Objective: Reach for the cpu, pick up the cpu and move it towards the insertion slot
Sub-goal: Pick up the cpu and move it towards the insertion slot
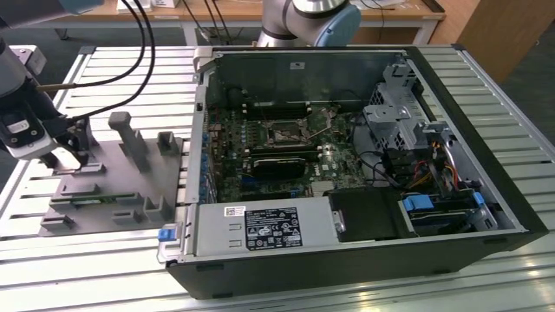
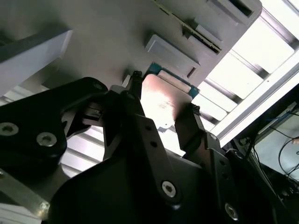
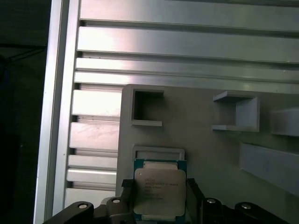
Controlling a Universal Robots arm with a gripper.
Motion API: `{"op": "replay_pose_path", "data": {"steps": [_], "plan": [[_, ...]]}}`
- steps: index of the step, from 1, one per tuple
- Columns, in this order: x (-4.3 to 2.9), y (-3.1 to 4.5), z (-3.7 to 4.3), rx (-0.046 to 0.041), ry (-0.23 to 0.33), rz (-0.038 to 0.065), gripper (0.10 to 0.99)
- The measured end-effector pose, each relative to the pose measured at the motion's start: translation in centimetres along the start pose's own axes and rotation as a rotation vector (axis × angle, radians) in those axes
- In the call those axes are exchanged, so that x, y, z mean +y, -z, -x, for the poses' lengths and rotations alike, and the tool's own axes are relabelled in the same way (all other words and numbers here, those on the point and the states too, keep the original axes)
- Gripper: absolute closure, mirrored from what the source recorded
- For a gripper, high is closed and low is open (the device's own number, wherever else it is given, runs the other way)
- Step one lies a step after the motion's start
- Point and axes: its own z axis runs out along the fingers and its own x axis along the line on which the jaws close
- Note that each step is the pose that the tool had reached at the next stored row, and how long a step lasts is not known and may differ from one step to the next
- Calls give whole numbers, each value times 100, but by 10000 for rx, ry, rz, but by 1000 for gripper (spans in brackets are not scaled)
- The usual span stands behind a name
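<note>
The gripper (image 3: 159,185) has its two black fingers (image 3: 127,187) on each side of the cpu (image 3: 159,196), and they press right on its edges, so the jaws are closed on it. The cpu is a flat square with a shiny top and a green rim. It sits low over a small square frame on the grey holder plate (image 3: 201,140). In the second wrist view the shiny top shows between the fingers too. The plate has more little grey blocks (image 3: 236,112) on it and lies on a silver table (image 3: 187,42) made of long bars. Far off, to the exterior view's right, is the open computer box (image 1: 507,195). The insertion slot (image 1: 284,134) is inside it on the green board, well apart from the cpu.
</note>
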Motion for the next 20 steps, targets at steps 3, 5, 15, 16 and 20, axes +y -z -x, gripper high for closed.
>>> {"op": "replay_pose_path", "data": {"steps": [3, 5, 15, 16, 20], "plan": [[2, 41, 0, -1, 0, 3, 553], [4, 64, -1, -1, 0, 5, 553], [7, 123, -1, -2, 0, 10, 553], [7, 128, -1, -2, 0, 10, 553], [8, 144, -1, -2, 1, 10, 553]]}}
